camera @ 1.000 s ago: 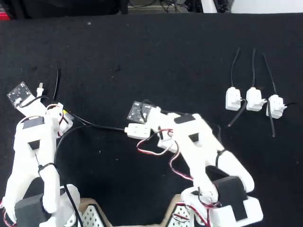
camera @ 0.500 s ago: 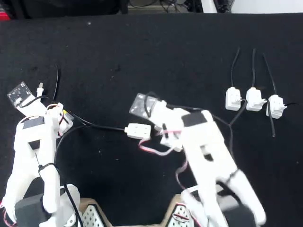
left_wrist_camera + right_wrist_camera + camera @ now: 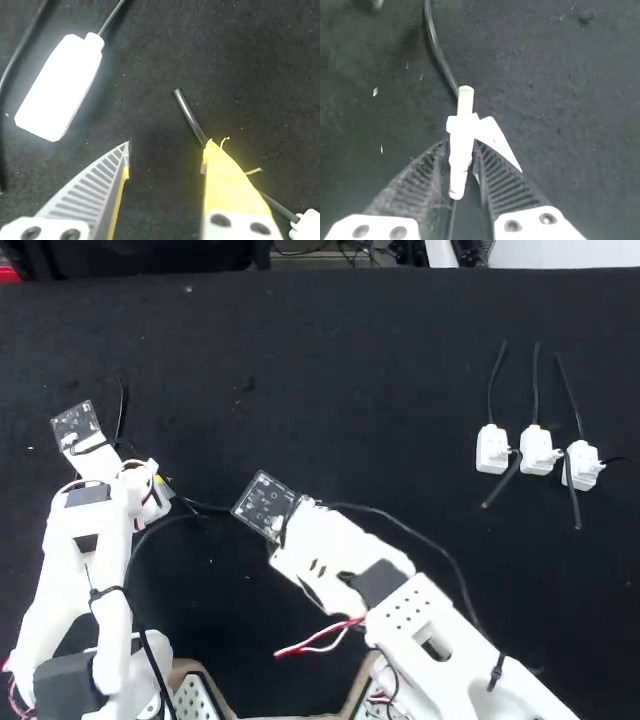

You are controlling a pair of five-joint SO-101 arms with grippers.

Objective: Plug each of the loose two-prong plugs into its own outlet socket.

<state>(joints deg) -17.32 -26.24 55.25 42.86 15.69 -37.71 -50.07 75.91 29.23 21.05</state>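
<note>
The white plug (image 3: 460, 145) is clamped between the fingers of the right tool (image 3: 462, 134). Its black cord (image 3: 436, 55) leads off across the black surface (image 3: 560, 75). In the high view this arm lies over the middle of the surface, angled toward the left arm. The white outlet socket (image 3: 59, 85) lies flat on the surface near the left tool (image 3: 166, 145), which hangs wide with nothing between its fingers. A loose black cable end (image 3: 189, 116) lies just beside it. Well apart, at the right side of the surface, three white blocks (image 3: 537, 449) with black cords lie in a row.
</note>
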